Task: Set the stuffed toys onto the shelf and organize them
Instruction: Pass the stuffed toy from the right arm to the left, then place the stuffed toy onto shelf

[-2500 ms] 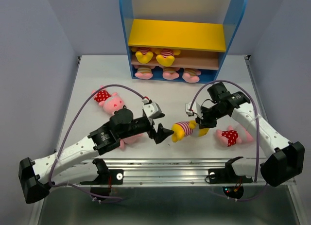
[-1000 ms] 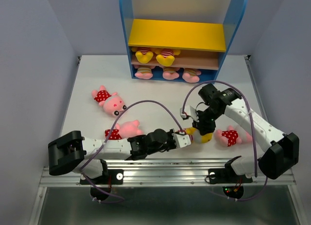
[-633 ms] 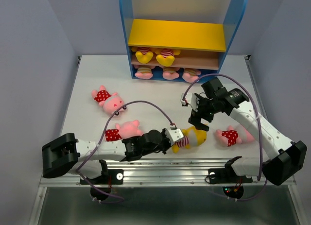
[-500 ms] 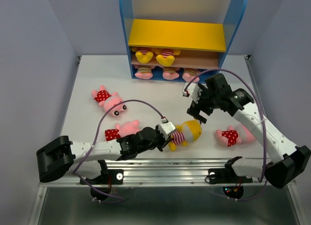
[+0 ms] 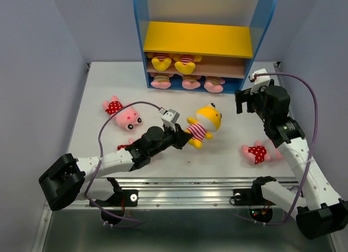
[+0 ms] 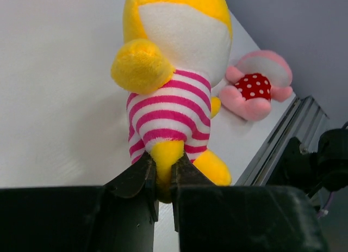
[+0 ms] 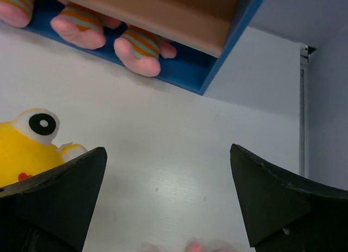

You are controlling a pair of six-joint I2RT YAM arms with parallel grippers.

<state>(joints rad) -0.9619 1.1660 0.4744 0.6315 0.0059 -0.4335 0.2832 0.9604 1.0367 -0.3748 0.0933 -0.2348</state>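
- Holding the bear (image 5: 204, 124) by one leg, the left gripper (image 6: 163, 178) is clamped on the yellow foot. Its jaws sit nearly together, with the plush squeezed thin between them.
- We see the bear mid-table, apparently raised off the table (image 5: 228, 154), with its head toward the shelf (image 5: 198, 38) but well short of it.
- The right gripper (image 7: 166, 195) stands wide apart and holds nothing, near the shelf's right front corner.
- We judge the bear light, soft and unbreakable. It gives under the pads, and its pile should resist slipping.
- A one-leg grip lets the body swing and droop. We judge a hold across the striped torso steadier for placing.
- Two bears (image 5: 174, 61) lie on the brown board (image 5: 231, 67). We judge the free space to their right suitable for this one.
- Dotted pigs (image 5: 122, 113) remain on the table, one partly hidden under the left arm. We expect them to handle alike.
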